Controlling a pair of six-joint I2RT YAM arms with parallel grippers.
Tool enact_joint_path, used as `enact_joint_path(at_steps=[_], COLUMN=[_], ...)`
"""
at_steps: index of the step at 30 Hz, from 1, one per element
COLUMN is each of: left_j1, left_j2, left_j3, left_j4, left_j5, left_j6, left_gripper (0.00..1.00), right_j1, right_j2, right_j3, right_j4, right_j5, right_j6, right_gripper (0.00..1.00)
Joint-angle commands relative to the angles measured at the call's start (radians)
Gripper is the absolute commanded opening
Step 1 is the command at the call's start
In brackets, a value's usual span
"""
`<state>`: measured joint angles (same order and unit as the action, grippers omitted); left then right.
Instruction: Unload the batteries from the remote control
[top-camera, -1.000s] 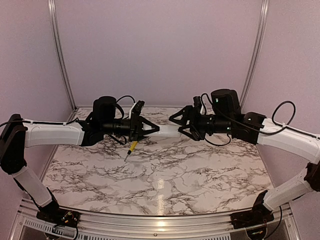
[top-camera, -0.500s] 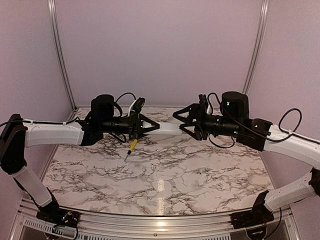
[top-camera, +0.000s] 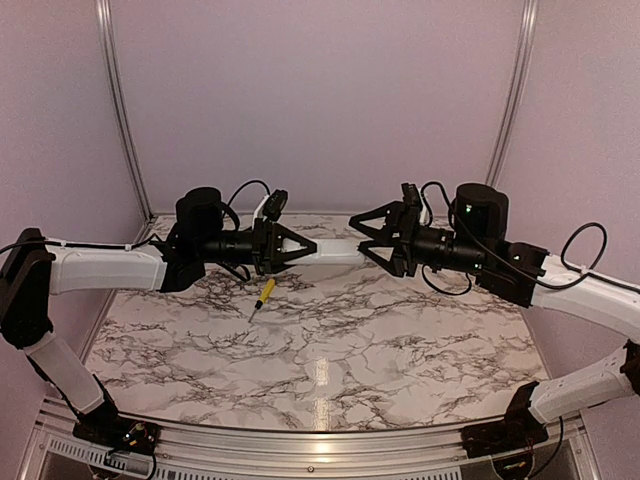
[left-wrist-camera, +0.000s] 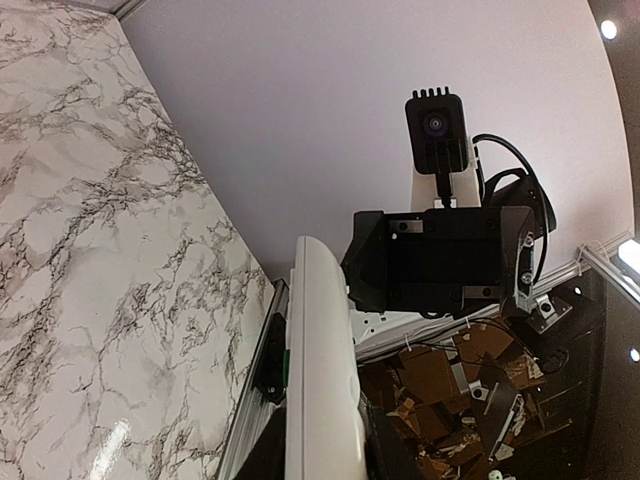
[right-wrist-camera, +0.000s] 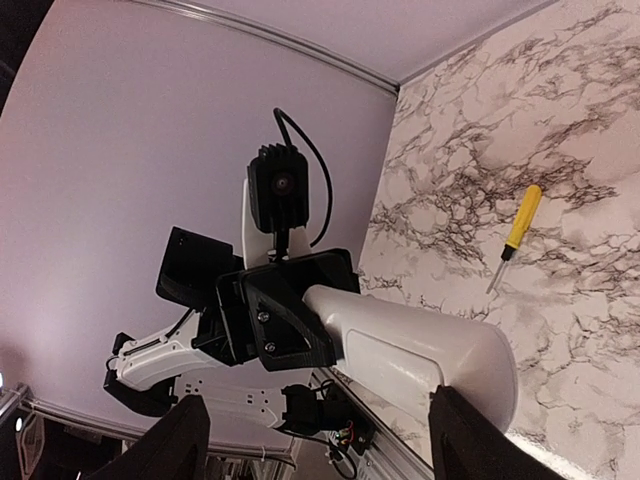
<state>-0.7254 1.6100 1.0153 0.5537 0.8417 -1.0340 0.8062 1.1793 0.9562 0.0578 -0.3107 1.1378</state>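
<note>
Roughly level and well above the marble table (top-camera: 330, 370), the remote control (top-camera: 335, 250) hangs in the air between the two arms, its long axis running from left to right in the top view. Its left end is pinched in the left gripper (top-camera: 300, 250), whose jaws are closed tight on the white body, so that arm alone carries it. The other, rounded end points into the right gripper (top-camera: 360, 242), whose jaws stand spread wide. In the right wrist view, the two dark fingers (right-wrist-camera: 185, 445) sit at the bottom corners with the remote's tip at the right-hand one and a clear gap only on the left side, so nothing is clamped there. The same view shows a faint seam outlining a panel on the face turned toward the camera; the rest of the shell in view is plain white. From the left wrist view the remote runs up the middle as a narrow white bar, with the right gripper's black housing and its small camera just beyond its far end. Below the left gripper, a yellow-handled screwdriver (top-camera: 262, 296) lies flat on the table, its dark tip toward the near edge, well apart from the remote. Lilac walls (top-camera: 320, 100) and slim metal posts (top-camera: 118, 110) enclose the back of the cell
</note>
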Motion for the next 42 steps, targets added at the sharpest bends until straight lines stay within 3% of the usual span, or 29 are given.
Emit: enact_joint_path(at_steps=[1,34,42], left_j1=[-0.032,-0.032,-0.03], left_j2=[-0.039,-0.036,-0.04], left_j3=[0.003,-0.011,0.019], left_j4=[0.115,-0.023,-0.221], left_j5=[0.079,0.065,-0.049], left_j6=[0.015,0.149,0.251], left_gripper=[0.0,0.0,0.0], right_j1=[0.016,0.017,0.016], right_j2=[0.027,0.043,0.001], right_j3=[0.0,0.009,0.068], right_j4=[0.07,0.186,0.077], right_j5=[-0.117,-0.256,-0.262], right_j6=[0.023,0.008,-0.063], right_gripper=[0.74,0.77,0.78])
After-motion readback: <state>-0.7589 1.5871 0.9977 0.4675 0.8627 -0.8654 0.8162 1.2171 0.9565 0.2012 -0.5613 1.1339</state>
